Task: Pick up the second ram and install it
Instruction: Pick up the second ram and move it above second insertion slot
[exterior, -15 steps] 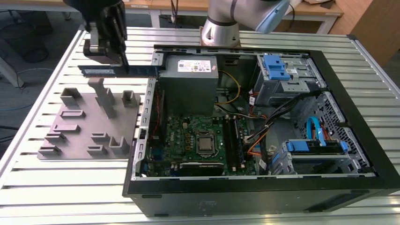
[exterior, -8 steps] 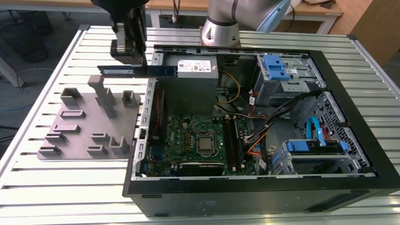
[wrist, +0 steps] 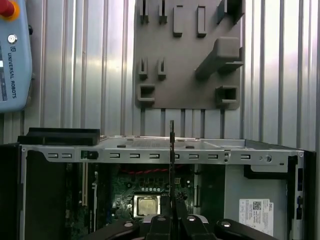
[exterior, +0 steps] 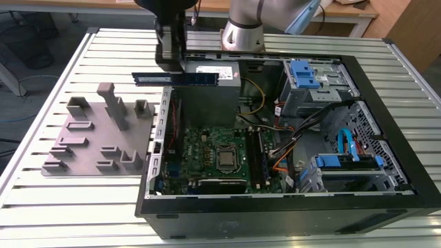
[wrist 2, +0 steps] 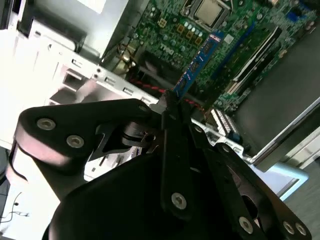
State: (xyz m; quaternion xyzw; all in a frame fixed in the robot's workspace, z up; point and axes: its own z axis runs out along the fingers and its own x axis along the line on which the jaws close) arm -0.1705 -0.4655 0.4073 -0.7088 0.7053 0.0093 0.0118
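Slatted metal table (exterior: 82,206), pale and ribbed. On it an open black PC case (exterior: 276,217), side panel off.

Green motherboard (exterior: 206,142) lies flat on the case floor, with the processor (exterior: 225,157) near its middle. Silver power supply (exterior: 206,103) in the case's far corner, toward the exterior view's left.

Grey fixture block (exterior: 90,124) on the table just beside the case, on the exterior view's left. Posts and pockets stand up from it.

Arm (exterior: 242,31) comes in from the far side.

Gripper (exterior: 172,70), black, hangs over the case wall nearest the fixture block. In the second wrist view the gripper (wrist 2: 172,97) has its fingers drawn in tight. They pinch the flat faces of the second ram (wrist 2: 202,55), with the gap no wider than the board.

Second ram (exterior: 196,79) is in the air, clear of the motherboard and in front of the power supply in the exterior view. It is held level, gripped near mid-length by its upper edge.

- Look: long, thin, dark blue board with a row of black chips and small pale markings.
- In the first wrist view it is edge-on, a thin dark line (wrist: 172,150) rising from the gripper (wrist: 172,217) across the case rim.
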